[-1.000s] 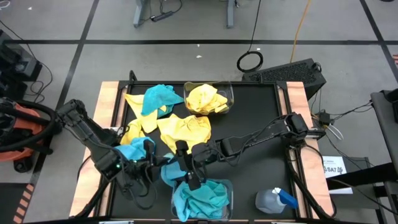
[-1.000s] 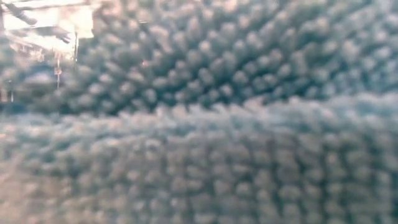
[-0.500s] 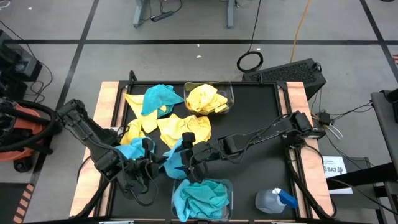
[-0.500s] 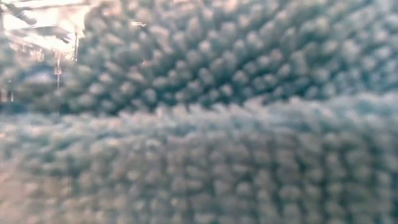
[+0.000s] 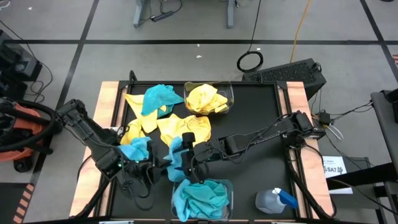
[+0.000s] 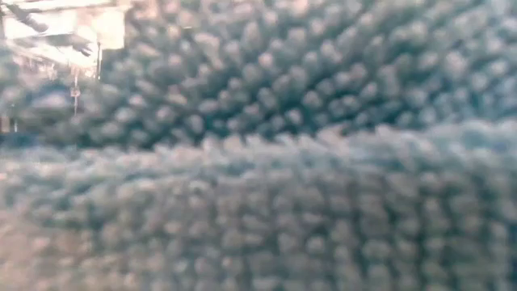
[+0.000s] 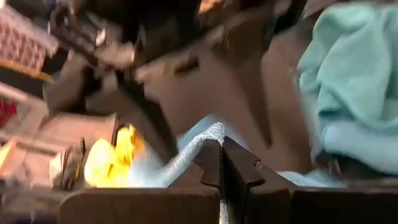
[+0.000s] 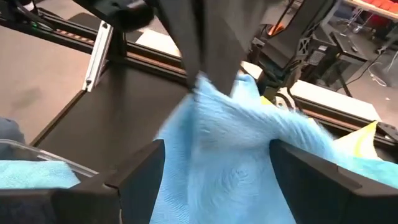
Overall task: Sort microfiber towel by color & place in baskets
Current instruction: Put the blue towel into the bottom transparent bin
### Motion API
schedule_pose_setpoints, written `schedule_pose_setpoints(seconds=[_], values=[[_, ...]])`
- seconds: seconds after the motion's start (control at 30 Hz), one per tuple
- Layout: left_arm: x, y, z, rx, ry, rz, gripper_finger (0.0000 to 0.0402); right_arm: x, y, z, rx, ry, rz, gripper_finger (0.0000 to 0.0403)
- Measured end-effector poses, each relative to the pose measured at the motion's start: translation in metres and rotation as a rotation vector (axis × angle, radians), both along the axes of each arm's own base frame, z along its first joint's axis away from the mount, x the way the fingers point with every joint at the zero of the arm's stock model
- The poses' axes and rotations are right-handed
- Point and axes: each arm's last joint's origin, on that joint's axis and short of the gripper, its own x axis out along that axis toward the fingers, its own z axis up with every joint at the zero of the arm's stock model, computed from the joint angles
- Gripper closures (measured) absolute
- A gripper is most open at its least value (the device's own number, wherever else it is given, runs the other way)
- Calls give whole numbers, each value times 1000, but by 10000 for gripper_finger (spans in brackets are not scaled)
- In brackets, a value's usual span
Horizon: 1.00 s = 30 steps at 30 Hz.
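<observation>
High view: right gripper [image 5: 185, 163] open around a turquoise towel [image 5: 176, 159] just beside the turquoise-filled near basket [image 5: 225, 185], left gripper [image 5: 151, 167] pressed together on its corner; step, blue sorting; next, carry over basket, release.

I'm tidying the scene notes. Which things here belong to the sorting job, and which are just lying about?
Job:
blue towels
yellow towels
yellow basket
blue basket
left gripper
right gripper, open around a blue towel

Lying about:
spray bottle
</observation>
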Motion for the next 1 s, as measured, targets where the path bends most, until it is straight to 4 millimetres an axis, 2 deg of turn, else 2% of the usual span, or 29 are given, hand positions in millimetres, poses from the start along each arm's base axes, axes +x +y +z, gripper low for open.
schedule_pose_setpoints(seconds=[0.17, 0.37, 0.57, 0.7, 0.87, 1.0], values=[[8, -4, 9, 57, -60, -73, 402, 4, -4, -1, 31, -13, 36, 117], [16, 3, 12, 143, -66, -84, 402, 7, 2, -2, 98, -27, 177, 117], [21, 5, 25, 178, -97, -99, 402, 12, 2, -22, 107, 48, 161, 117], [22, 4, 33, 174, -114, -121, 402, 13, 3, -20, 109, 31, 157, 126], [21, 3, 35, 166, -118, -129, 402, 13, 2, -21, 77, 24, 122, 182], [20, 1, 36, 154, -130, -144, 401, 13, 1, -23, 43, 41, 102, 273]])
